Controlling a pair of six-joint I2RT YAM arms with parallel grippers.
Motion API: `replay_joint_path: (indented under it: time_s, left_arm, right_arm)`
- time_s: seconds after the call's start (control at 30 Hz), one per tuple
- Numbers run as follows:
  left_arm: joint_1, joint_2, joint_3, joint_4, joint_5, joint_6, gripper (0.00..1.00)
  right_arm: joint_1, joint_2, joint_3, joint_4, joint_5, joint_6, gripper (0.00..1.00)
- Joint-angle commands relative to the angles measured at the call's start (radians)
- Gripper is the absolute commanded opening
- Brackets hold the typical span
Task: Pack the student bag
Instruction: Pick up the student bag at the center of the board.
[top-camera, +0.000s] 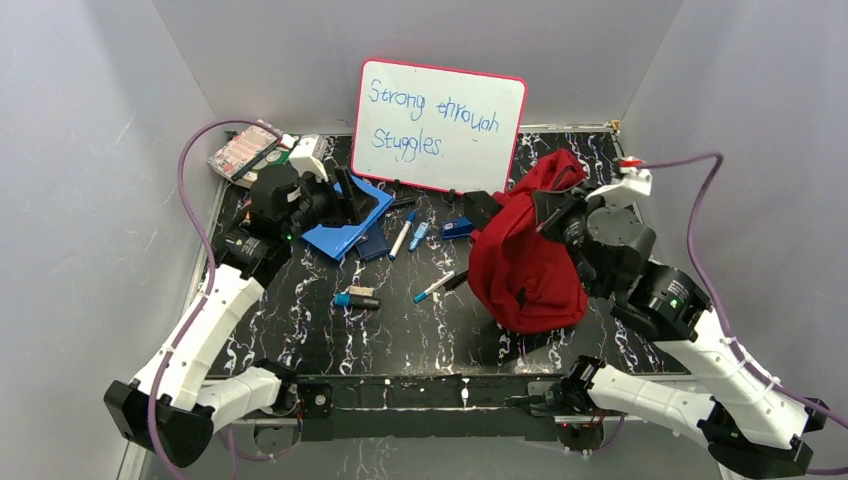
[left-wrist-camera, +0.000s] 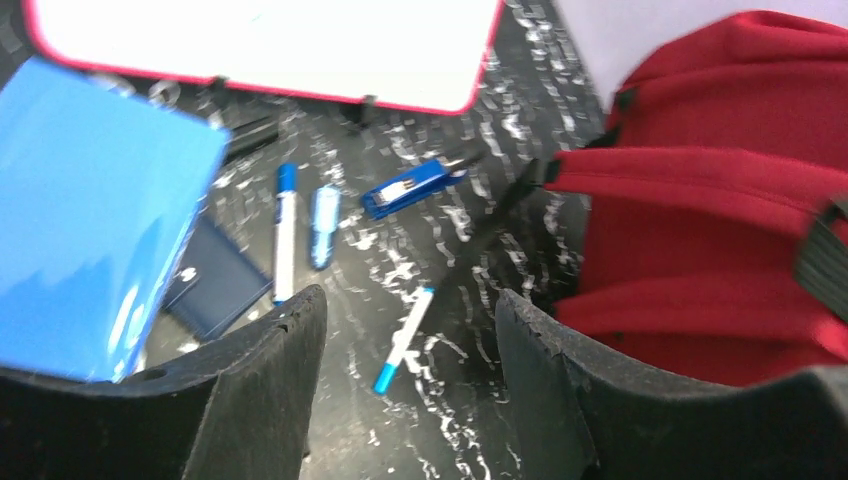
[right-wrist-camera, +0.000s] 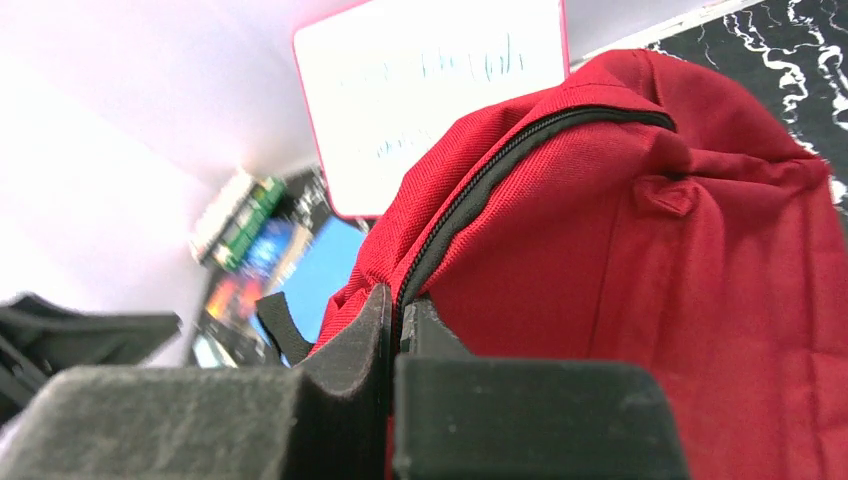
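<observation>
- Top view: the soft red fabric backpack (top-camera: 525, 265) is propped at the right of the black marbled counter (top-camera: 330, 340); blue-capped white pens (top-camera: 402, 237) are scattered outside it, so packing looks barely begun.
- Left wrist: left jaws are spread wide, nothing gripped.
- Right wrist: right jaws are pinched on the backpack's zipper edge.

Black marbled table (top-camera: 300, 340) bears the student bag (top-camera: 525, 270), a propped whiteboard (top-camera: 440, 125) and several scattered markers (top-camera: 402, 237)

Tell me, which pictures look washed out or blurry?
Left wrist view: whiteboard blown out blank, blue folder smeared. Right wrist view: wall glares white, whiteboard writing faint, student bag sharp. Top view: evenly lit, writing crisp.
</observation>
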Motion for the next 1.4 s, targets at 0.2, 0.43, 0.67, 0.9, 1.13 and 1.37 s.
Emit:
replay_joint_path:
  time_s: [0.2, 0.43, 0.67, 0.9, 1.13, 1.37]
  left_arm:
    - [-0.24, -0.034, -0.042, 0.413, 0.041, 0.103, 0.61]
    - [-0.468, 0.045, -0.042, 0.533, -0.09, 0.262, 0.62]
    - [-0.547, 0.114, -0.061, 0.607, -0.091, 0.293, 0.62]
    - [-0.626, 0.163, -0.075, 0.662, -0.111, 0.327, 0.62]
    - [-0.63, 0.146, -0.126, 0.692, -0.1, 0.287, 0.61]
    - [-0.631, 0.203, -0.096, 0.684, -0.096, 0.258, 0.51]
  right_arm:
    - [0.001, 0.029, 0.02, 0.278, 0.204, 0.288, 0.0]
    - [0.002, 0.016, 0.022, 0.214, 0.281, 0.387, 0.0]
    - [0.002, -0.017, 0.017, 0.224, 0.306, 0.39, 0.0]
    - [0.002, -0.044, 0.015, 0.236, 0.3, 0.413, 0.0]
    - [0.002, -0.068, 0.013, 0.231, 0.282, 0.431, 0.0]
    - [0.003, -0.082, 0.01, 0.221, 0.258, 0.445, 0.0]
